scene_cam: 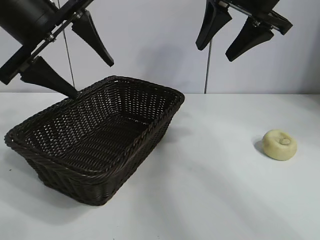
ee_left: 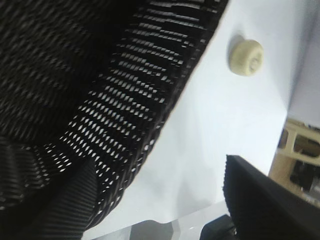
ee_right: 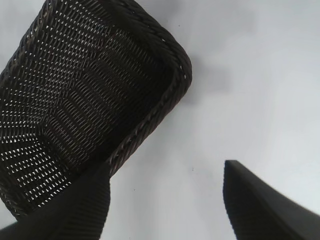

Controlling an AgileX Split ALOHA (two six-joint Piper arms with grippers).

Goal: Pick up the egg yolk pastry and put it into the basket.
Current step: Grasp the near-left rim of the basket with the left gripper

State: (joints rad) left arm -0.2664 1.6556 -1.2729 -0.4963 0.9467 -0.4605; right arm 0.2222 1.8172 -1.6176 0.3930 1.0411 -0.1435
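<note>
Egg yolk pastry (scene_cam: pixel 279 144) lies alone on the white worktop (scene_cam: pixel 210 190), well below the right hand (scene_cam: pixel 227 42) and a little off to the outer side of it, with nothing touching it. It is a small pale-yellow dome with its dimpled button facing up. The right hand hangs high in the air with its two dark fingers (scene_cam: pixel 212 22) spread wide and pointing down toward the worktop, holding nothing; in its own wrist view the fingers (ee_right: pixel 265 205) frame bare worktop and one corner of the basket (ee_right: pixel 90 100), and the pastry does not show there. The left hand (scene_cam: pixel 80 65) is also raised, on the far side of the scene from the pastry, tilted so that one finger (scene_cam: pixel 47 77) reaches down to just beside the braided rim at the back of the basket (scene_cam: pixel 100 145) while the other finger points out above the basket's inside; whether that lower finger touches the rim cannot be told. Its fingers are likewise wide apart and empty. From the left wrist view the pastry (ee_left: pixel 246 57) shows beyond the basket's edge (ee_left: pixel 165 100), well apart from that hand, with open worktop between them. The basket, dark-brown wicker with sloping sides, sits under and in front of the left hand, well apart from the pastry.
</note>
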